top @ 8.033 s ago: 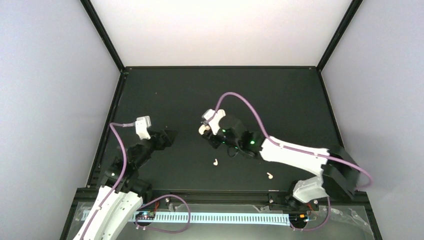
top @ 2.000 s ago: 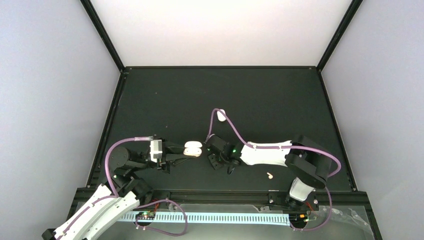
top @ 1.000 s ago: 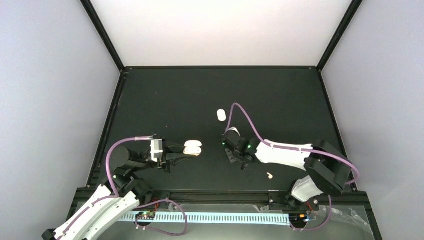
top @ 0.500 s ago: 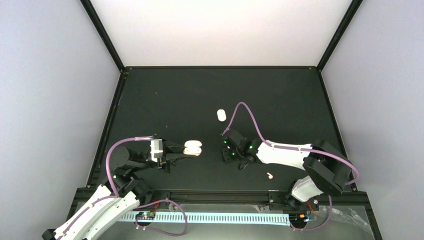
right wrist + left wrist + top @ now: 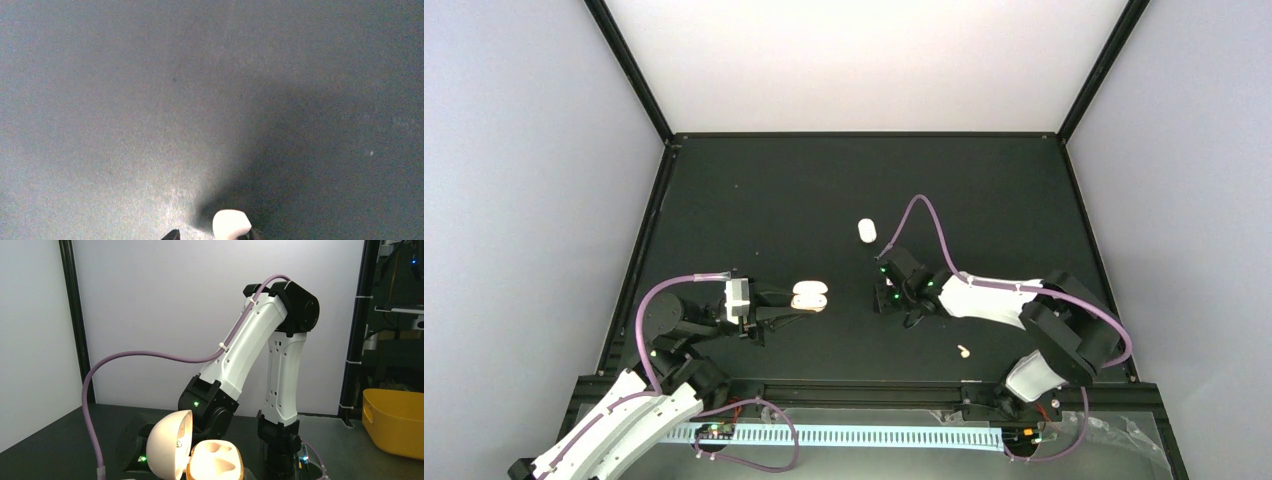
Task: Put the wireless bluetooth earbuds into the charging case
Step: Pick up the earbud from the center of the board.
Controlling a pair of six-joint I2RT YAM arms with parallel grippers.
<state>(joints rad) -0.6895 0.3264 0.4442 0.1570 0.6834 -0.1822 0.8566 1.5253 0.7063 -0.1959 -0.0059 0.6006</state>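
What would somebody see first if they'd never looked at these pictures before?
Probably the open charging case, glowing cream in the left end effector near the table's front left, its lid flipped up. Next, the big white right arm opposite it, a tiny white earbud at the tips of the right end effector. A second earbud lies alone on the black table.
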